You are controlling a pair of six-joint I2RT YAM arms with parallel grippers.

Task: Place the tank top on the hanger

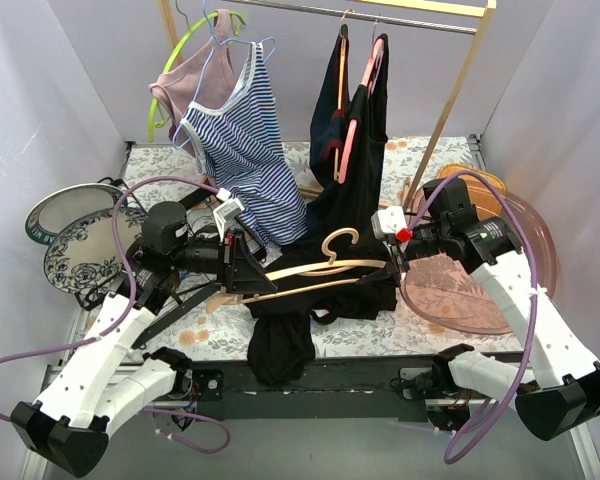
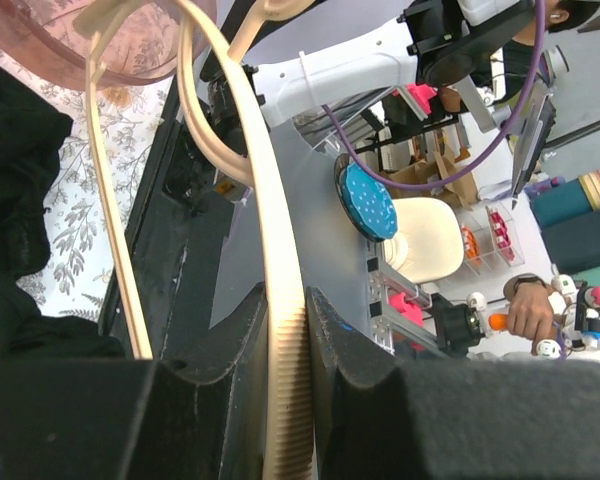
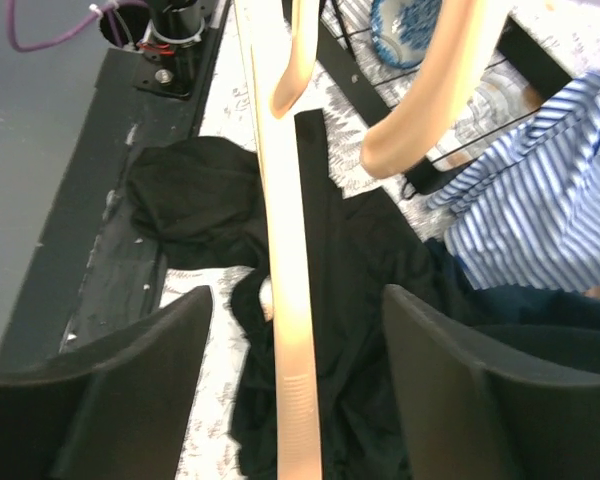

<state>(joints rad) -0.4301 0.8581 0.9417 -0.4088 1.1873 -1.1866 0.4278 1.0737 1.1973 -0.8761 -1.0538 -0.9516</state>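
Two end effectors meet the hanger, one at each end. On your left, the left end effector is clamped tight on the hanger's left arm. In the left wrist view its fingers press on both sides of the ribbed cream tip.

From there the hanger's long axis runs left to right across the middle of the surface. Its left end sits slightly nearer the arm bases, and its gold hook points away from you, toward the rail.

The tank top lies crumpled on the surface right under the hanger, not threaded onto it. One black fold droops over the near edge.

On your right, the right end effector is spread wide. The hanger's right arm passes between the fingers, and neither is seen touching it, so it grips nothing.

The surface wears a floral cloth. At its left edge sit a blue patterned plate and a green-rimmed bowl, and at its right a translucent pink tub.

On the rail behind hang a lime-green hanger, a blue-and-white striped top, and dark garments on pink and orange hangers. Plain grey walls close the space on three sides.
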